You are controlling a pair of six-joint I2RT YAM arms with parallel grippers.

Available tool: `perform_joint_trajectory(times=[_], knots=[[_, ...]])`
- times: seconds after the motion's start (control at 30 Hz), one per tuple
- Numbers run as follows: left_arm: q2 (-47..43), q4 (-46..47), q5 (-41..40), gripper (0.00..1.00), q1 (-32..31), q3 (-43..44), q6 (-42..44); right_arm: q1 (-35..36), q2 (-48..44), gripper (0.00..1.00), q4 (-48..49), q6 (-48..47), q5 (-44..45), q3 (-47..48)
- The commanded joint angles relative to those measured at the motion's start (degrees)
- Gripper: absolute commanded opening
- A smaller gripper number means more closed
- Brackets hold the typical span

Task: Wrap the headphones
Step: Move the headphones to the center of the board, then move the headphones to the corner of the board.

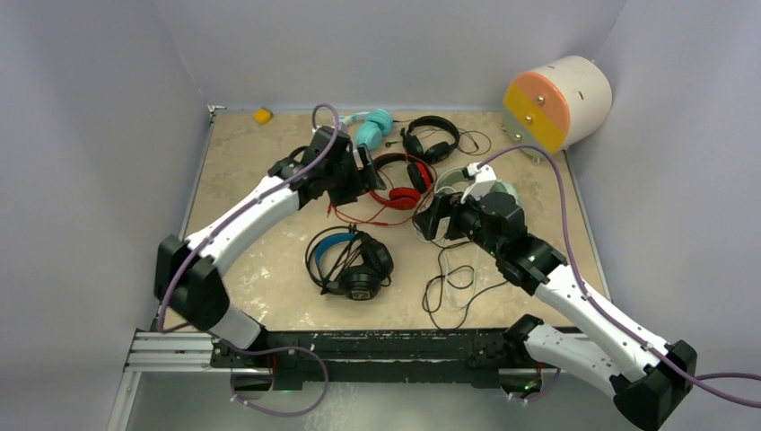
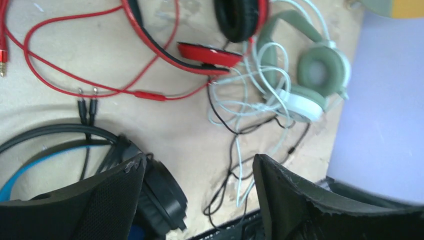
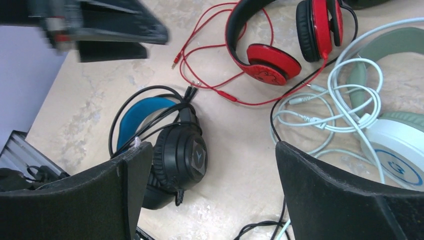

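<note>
- Top external view: we record 5 headphones lying on the table (image 1: pixel 242 197), and neither arm holds any of them.
- The red headphones (image 1: pixel 401 187) sit just toward 12 o'clock of the table centre. Their red cable (image 2: pixel 100 85) lies in loose loops at their 7 o'clock.
- The mint-green headphones (image 3: pixel 395 135) lie at 3 o'clock of the red set and are partly hidden under the right arm in the overhead view. Their white cable (image 3: pixel 325 100) is tangled in loops between the 2 sets.
- The black headphones with blue inner band (image 1: pixel 350 260) lie at 7 o'clock of the red set, with cable running across the band.
- The small all-black headphones (image 1: pixel 431 139) lie at 1 o'clock of the red set, and the teal headphones (image 1: pixel 372 126) at 11 o'clock.
- A black cable (image 1: pixel 453 287) sprawls at 6 o'clock of the right gripper.
- The left gripper (image 1: pixel 366 171) is at 9 o'clock of the red set, with jaws spread and nothing between them.
- The right gripper (image 1: pixel 431 218) is at 5 o'clock of the red set, with jaws wide and empty.
- A cream drum (image 1: pixel 561 99) with an orange face stands at 2 o'clock, and a small yellow item (image 1: pixel 262 115) at 11 o'clock.
</note>
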Motion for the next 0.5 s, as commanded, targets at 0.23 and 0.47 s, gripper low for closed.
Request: perform_joint_trajectory(times=[0.23,0.47], knots=[[-4.6,6.35,-9.5,0.58,-21.73,-7.39,-6.28,-0.16,-4.9,0.81,-16.25,0.03,16.03,6.36],[7.73,7.68,-12.48,0.43,-25.05,-2.4,-5.34,-0.12,-13.04,0.79,-17.57,-1.72,20.41,6.67]])
